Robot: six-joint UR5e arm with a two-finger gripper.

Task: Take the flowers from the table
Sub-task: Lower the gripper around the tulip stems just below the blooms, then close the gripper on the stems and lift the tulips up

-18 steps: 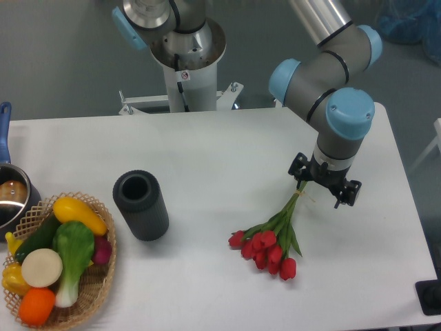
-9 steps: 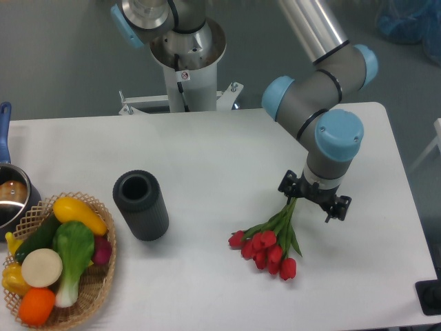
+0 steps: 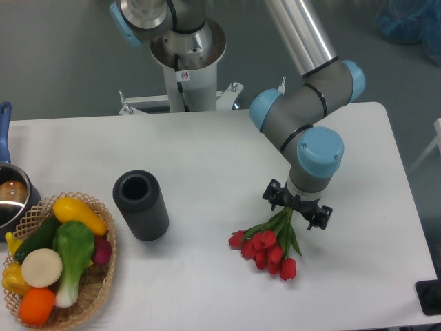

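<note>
Grey floor (image 3: 62,62), blue bundle (image 3: 406,17) at top right corner

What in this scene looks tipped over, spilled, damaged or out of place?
Nothing is spilled or visibly damaged. The flowers lie flat on the table under the gripper. The dark cylinder stands upright.

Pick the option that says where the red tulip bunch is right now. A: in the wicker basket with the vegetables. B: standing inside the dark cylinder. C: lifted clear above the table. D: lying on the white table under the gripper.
D: the flowers lie flat on the table, their stems reaching up under the gripper.
</note>
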